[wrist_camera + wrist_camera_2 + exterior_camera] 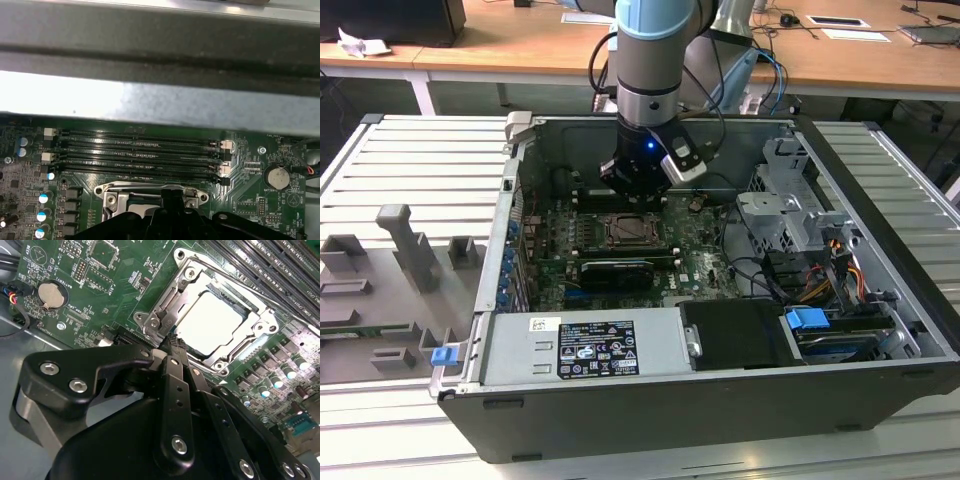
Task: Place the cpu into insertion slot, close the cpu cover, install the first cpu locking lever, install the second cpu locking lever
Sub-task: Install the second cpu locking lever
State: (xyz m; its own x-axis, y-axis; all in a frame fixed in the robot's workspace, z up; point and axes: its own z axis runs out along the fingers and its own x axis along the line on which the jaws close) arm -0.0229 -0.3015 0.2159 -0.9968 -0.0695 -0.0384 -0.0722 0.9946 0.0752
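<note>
One pale matte square cpu (pixel 215 322), silver framed cpu cover (pixel 176 305), black pincer (pixel 172 342) touching

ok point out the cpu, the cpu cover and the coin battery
cpu (pixel 215 322), second wrist view, middle of its pale top
cpu cover (pixel 167 302), second wrist view, silver frame edge
coin battery (pixel 48 292), second wrist view, its round face

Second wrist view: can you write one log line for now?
cpu: in insertion slot | cpu cover: down | claw: at cover edge

Above insertion slot (pixel 624 232): we see the gripper (pixel 172 340) filling it.
Beside slot: memory slots (pixel 140 155) crowd one side; we find more parts opposite.
</note>
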